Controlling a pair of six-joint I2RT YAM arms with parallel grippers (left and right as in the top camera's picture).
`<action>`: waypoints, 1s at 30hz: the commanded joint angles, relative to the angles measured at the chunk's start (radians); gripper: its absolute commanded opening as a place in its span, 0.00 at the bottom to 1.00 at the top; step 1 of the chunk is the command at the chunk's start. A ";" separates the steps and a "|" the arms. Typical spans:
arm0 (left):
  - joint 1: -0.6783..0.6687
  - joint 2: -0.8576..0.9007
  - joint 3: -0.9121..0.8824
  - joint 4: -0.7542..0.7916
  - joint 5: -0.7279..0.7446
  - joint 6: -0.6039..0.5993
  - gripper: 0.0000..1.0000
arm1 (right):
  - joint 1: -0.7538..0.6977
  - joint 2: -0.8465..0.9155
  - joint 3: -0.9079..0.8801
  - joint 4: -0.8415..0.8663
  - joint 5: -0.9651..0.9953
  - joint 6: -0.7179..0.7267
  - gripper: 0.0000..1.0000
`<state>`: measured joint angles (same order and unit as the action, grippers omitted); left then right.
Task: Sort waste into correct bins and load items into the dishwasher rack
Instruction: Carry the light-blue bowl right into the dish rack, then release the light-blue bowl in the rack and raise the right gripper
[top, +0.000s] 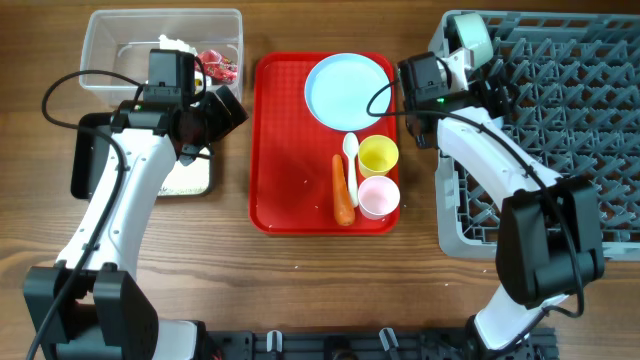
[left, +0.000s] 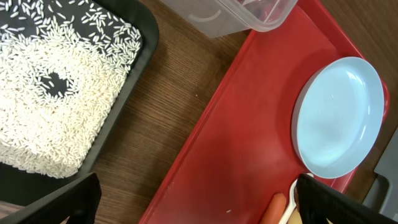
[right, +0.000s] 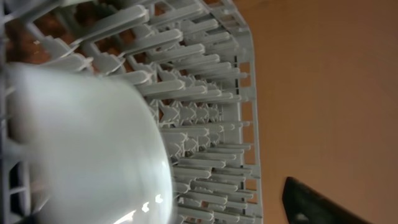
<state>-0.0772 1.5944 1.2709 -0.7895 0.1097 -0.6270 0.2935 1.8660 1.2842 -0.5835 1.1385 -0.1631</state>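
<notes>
My left gripper (top: 228, 108) (left: 199, 208) is open and empty, hovering over the left edge of the red tray (top: 290, 150). On that tray lie a light-blue plate (top: 348, 88) (left: 339, 115), white spoon (top: 351, 160), carrot (top: 342, 190) (left: 273, 208), yellow cup (top: 378, 155) and pink cup (top: 379, 197). The black tray (top: 88, 150) (left: 134, 81) holds rice (left: 56, 99). The clear tub (top: 165, 45) holds tissue and red wrappers (top: 218, 66). My right gripper (top: 462, 58) is at the grey rack's (top: 560, 130) far left corner beside a pale bowl (top: 470, 38) (right: 81, 143). Its visible finger (right: 323, 202) stands well apart from the bowl.
The rack (right: 205, 74) fills the right side of the table, with upright pegs throughout. The clear tub's corner (left: 242, 15) sits just beyond the red tray's left rim. Bare wood lies in front of the red tray and the black tray.
</notes>
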 joint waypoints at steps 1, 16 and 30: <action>0.003 0.005 -0.001 0.000 -0.006 -0.010 1.00 | 0.015 0.015 -0.003 -0.008 -0.018 0.009 0.99; 0.003 0.005 -0.001 0.000 -0.006 -0.010 1.00 | 0.036 -0.036 -0.002 -0.013 -0.140 0.066 1.00; 0.003 0.005 -0.001 0.000 -0.006 -0.010 1.00 | 0.049 -0.273 -0.002 -0.033 -0.444 0.088 1.00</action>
<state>-0.0772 1.5948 1.2709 -0.7895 0.1097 -0.6270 0.3271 1.6691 1.2831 -0.6025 0.8360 -0.0971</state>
